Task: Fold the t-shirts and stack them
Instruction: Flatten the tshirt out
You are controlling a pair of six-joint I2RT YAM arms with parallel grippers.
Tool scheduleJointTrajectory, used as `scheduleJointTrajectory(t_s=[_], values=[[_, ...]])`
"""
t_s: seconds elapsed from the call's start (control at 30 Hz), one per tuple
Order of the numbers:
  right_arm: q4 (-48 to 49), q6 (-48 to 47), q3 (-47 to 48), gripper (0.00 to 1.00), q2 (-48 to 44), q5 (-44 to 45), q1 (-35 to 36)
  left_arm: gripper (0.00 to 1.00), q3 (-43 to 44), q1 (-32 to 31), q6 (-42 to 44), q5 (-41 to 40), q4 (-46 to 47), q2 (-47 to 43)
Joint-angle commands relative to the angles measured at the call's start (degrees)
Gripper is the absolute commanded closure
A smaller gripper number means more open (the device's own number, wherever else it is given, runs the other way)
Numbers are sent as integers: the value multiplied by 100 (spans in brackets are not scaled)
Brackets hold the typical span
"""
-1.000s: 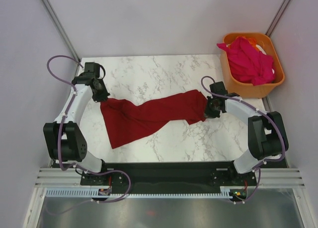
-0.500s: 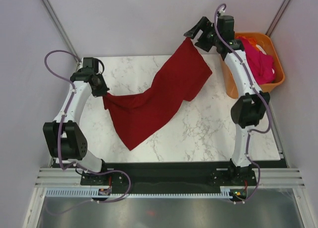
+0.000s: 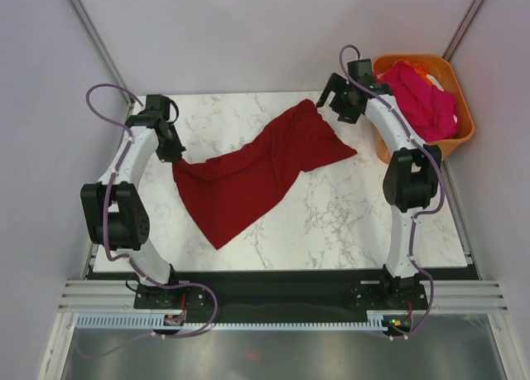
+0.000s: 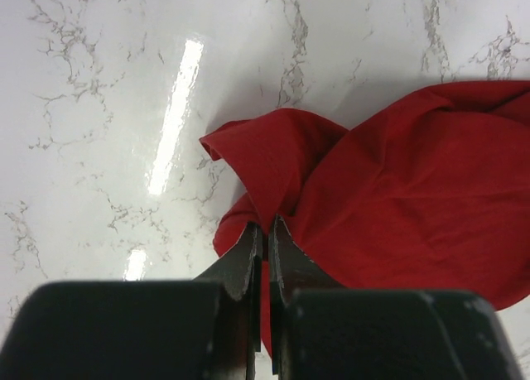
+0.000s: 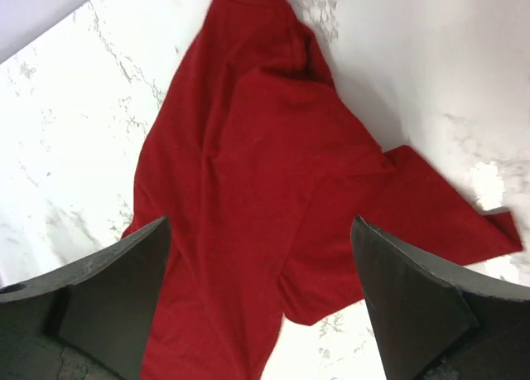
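A dark crimson t-shirt (image 3: pixel 248 177) lies spread in a diagonal band across the marble table (image 3: pixel 356 223). My left gripper (image 3: pixel 172 153) is shut on its left corner, with red cloth (image 4: pixel 397 190) pinched between the fingertips of that gripper (image 4: pixel 265 228). My right gripper (image 3: pixel 333 100) hovers open above the shirt's far right end and holds nothing. In the right wrist view the shirt (image 5: pixel 240 148) lies flat below the wide-apart jaws of the right gripper (image 5: pixel 258 224). A magenta pink t-shirt (image 3: pixel 422 98) is heaped in the orange tub (image 3: pixel 457 140).
The orange tub stands off the table's far right corner, just behind the right arm. Grey walls close in the left, far and right sides. Bare marble shows in front of the shirt and at the near right.
The right gripper swung the shirt's right end up and toward the far right, then opened and let it go. The cloth has dropped flat onto the table. The left gripper stayed shut on its corner.
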Motion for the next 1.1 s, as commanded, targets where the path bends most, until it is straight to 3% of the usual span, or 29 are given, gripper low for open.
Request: scheduleJointTrajectory(t_s=[0.0, 0.1, 0.2, 0.33, 0.6, 0.73, 1.07], values=[[-269, -594, 111, 2, -480, 1196, 179, 98, 219, 10, 36, -145, -65, 2], [-525, -814, -283, 2, -558, 2349, 381, 98, 219, 177, 53, -355, -56, -15], [-454, -823, -820, 3, -533, 2581, 259, 98, 210, 282, 54, -330, -56, -41], [-121, -735, -1470, 15, -603, 2205, -48, 98, 167, 317, 45, -365, -65, -68], [-50, -858, -1963, 20, -594, 2581, -76, 98, 307, 519, -34, -584, -73, 64], [143, -850, -2262, 30, -401, 2353, -67, 98, 876, 607, -87, -426, -152, 301], [319, -762, -1990, 37, 240, 2010, -76, 98, 2179, 599, -61, -532, -557, 1206]])
